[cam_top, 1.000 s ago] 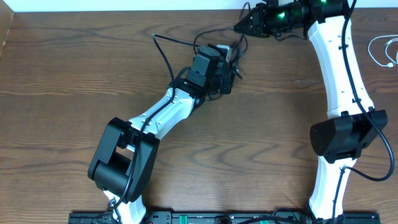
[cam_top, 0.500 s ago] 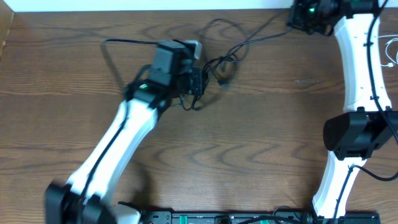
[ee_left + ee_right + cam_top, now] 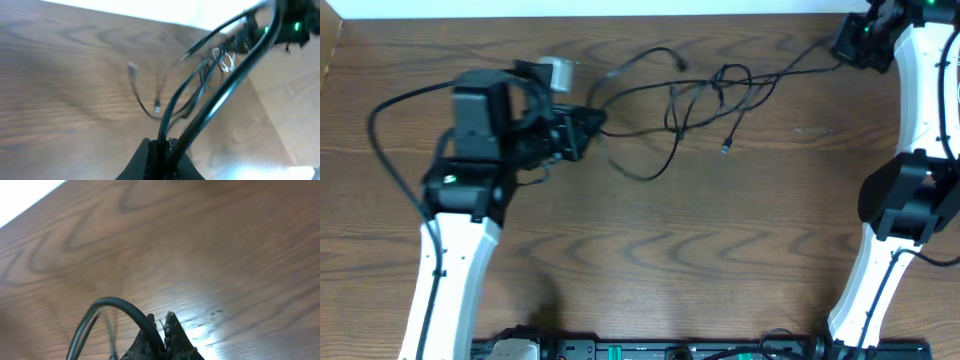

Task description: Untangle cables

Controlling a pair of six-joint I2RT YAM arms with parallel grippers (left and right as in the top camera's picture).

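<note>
- On the brown wood-grain table (image 3: 670,250): one thin black cable (image 3: 705,95) in view, round and glossy, strung across the far half from left to right.
- Two arms: left arm (image 3: 450,270) and right arm (image 3: 920,90), white hard shells with black joints.
- Two grippers, one per arm, both black.
- Left gripper (image 3: 595,122) sits at far left of centre, pointing right. Its fingers are pressed together, pinching the black cable; the left wrist view shows two strands running up out of the fingertips (image 3: 150,157).
- Right gripper (image 3: 842,45) is at the far right corner. Its fingers are pressed together on the same black cable; the right wrist view shows the strand arching out from between the fingertips (image 3: 172,325).
- Between the grippers the cable is raised and loosely taut, with one cluster of overlapping loops about midway, nearer the far edge.
- One long slack loop sags toward the near side, just right of the left gripper.
- One small plug end (image 3: 725,148) dangles or lies just near of the loop cluster; cannot tell if it touches the table.
- Table surface is flat with wavy dark grain and a slight sheen.
</note>
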